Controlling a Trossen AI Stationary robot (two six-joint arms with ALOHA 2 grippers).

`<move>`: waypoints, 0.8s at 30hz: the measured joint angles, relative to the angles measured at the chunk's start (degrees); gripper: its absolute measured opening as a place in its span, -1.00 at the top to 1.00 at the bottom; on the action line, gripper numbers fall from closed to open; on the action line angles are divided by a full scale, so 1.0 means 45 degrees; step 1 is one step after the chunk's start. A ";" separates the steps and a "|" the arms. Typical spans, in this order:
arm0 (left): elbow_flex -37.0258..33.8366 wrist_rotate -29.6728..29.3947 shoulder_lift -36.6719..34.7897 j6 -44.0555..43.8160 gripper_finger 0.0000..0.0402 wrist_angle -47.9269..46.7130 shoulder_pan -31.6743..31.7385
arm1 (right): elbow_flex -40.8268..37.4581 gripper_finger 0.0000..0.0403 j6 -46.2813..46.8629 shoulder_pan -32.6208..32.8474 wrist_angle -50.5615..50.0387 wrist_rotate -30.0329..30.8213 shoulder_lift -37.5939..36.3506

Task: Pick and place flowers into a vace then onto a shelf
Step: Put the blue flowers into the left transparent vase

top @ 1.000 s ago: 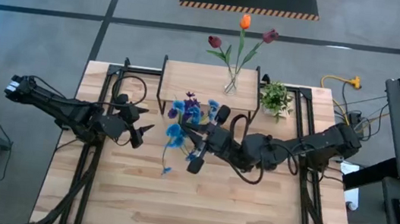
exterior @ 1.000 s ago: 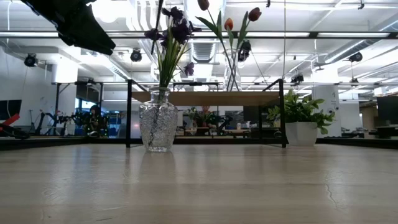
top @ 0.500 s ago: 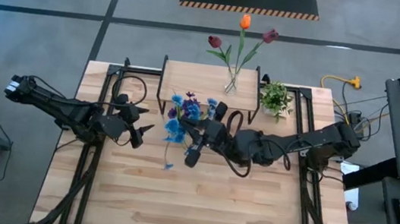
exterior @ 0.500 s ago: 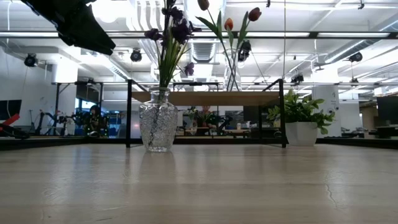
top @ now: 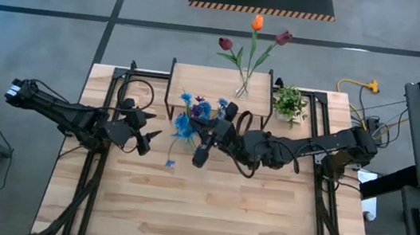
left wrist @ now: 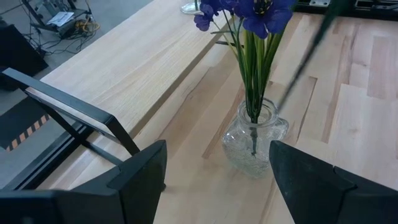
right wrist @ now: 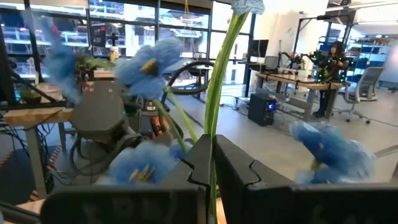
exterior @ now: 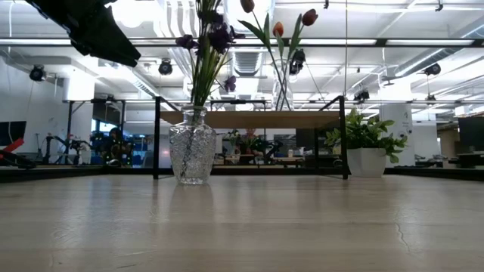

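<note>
Blue flowers pinched by stem in closed right claw, carried above worktop, probably near glass vase holding purple bunch. Light, floppy, easily bent; best gripped low on stem. Left claw partly open, empty.

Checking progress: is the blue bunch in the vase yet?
Not yet. The right gripper is shut on the blue bunch, carried above the table; the vase holds only purple flowers.
</note>
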 joint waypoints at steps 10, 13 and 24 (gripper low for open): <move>0.0000 -0.0005 0.0000 0.0003 -0.33 0.0000 0.0000 | -0.0098 0.96 0.0058 -0.0293 -0.0046 -0.0374 0.0000; -0.0003 -0.0005 0.0000 0.0000 -0.33 0.0000 0.0000 | -0.0150 0.96 0.0071 -0.0333 -0.0053 -0.0417 0.0000; -0.0005 -0.0005 0.0005 0.0005 -0.33 -0.0002 0.0000 | -0.0731 0.96 0.0810 -0.0565 -0.0012 -0.0686 0.0000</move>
